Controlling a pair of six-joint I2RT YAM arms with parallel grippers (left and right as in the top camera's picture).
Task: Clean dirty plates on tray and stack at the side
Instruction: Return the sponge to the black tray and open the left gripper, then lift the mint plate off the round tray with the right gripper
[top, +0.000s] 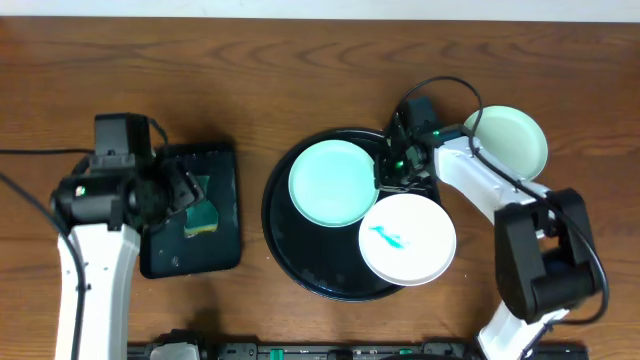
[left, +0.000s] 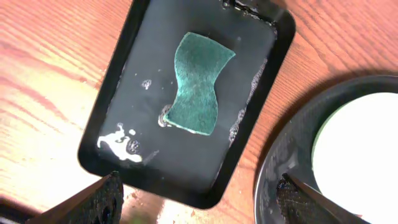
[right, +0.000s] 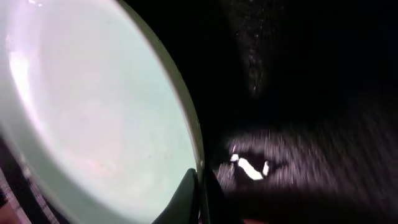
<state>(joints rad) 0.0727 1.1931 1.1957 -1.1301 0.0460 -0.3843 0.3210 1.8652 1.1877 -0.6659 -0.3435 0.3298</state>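
Hovering over the small rectangular tray (left: 155, 56), the left claw (left: 199, 196) stands released above a green sponge (left: 198, 84). The right claw (right: 200, 186) is clenched (tips at the rim of a mint plate (top: 333, 182)) on the round tray (top: 290, 250). A smeared white plate (top: 408, 240) overhangs the tray's rim, and a second mint plate (top: 508, 140) sits on the worktop (top: 300, 70).

We take this for a robotics lab: a wood-grain worktop (top: 300, 60) carries the tray (top: 300, 260), a white-and-black robot arm (top: 95, 260) stands to the tray's left, a second arm (top: 540, 250) to its right, and a black cable (top: 447, 81) loops just beyond the tray's far rim.
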